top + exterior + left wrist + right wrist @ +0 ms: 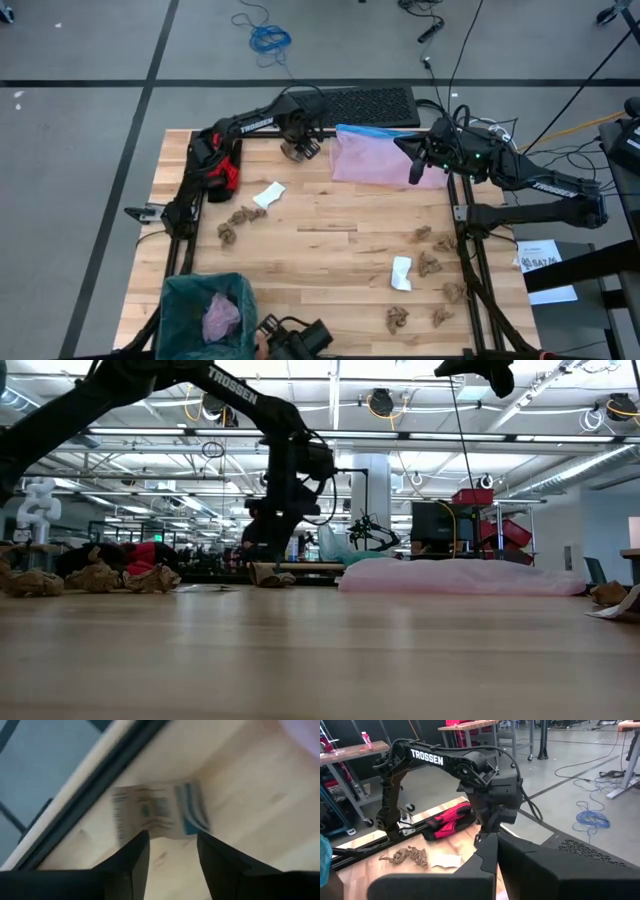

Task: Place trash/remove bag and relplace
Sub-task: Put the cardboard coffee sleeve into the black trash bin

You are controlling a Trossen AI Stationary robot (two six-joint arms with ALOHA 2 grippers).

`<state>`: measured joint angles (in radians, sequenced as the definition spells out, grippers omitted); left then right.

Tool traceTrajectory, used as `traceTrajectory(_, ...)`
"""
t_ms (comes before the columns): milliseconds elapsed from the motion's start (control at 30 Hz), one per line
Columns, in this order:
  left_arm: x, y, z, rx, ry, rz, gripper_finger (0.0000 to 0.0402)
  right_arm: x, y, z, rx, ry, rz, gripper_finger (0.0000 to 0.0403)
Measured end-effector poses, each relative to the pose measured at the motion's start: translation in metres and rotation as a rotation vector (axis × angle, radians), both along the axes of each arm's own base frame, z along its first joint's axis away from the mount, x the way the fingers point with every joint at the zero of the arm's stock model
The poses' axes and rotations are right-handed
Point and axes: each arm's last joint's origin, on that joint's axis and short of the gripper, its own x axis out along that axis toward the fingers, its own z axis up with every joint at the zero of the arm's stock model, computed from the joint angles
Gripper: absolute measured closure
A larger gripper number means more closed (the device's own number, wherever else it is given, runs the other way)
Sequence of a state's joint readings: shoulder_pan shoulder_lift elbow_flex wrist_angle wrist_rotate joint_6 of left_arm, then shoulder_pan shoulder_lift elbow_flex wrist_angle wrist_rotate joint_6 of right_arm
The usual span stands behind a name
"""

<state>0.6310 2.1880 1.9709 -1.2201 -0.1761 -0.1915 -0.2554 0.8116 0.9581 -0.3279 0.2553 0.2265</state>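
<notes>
The left gripper (pixel 301 150) hangs low over the far edge of the tabletop (pixel 330 270), its jaws apart with nothing between them; just beyond its fingertips (pixel 135 865) lies a small printed paper label (pixel 157 815), flat on the wood. Beside these jaws, toward the right arm, lies the pale pink bag (pixel 385 158) with a blue edge. The right gripper (pixel 416 160) hovers over that pink bag's far end, jaws pressed together and empty. The teal-green bag (pixel 205 312) lines a bin at the near left corner, well apart from both jaws, with a pinkish wad inside. Crumpled brown paper scraps (pixel 238 216) and white scraps (pixel 401 272) lie scattered between.
</notes>
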Motion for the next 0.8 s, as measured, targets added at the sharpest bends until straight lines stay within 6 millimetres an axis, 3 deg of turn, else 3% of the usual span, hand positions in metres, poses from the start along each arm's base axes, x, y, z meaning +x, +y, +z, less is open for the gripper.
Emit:
traceTrajectory(167,-0.014,0.017,0.000,-0.001,-0.019,0.133,0.0226,0.000,0.000,0.000,-0.002,0.001,0.001,0.0403)
traceTrajectory(433,-0.027,0.034,0.000,-0.019,-0.044,0.186,0.0225,0.000,0.000,0.000,-0.002,0.000,0.000,0.0403)
traceTrajectory(800,-0.027,0.044,-0.030,-0.122,-0.023,0.200,0.0225,0.000,0.000,0.000,0.003,-0.005,-0.001,0.0403)
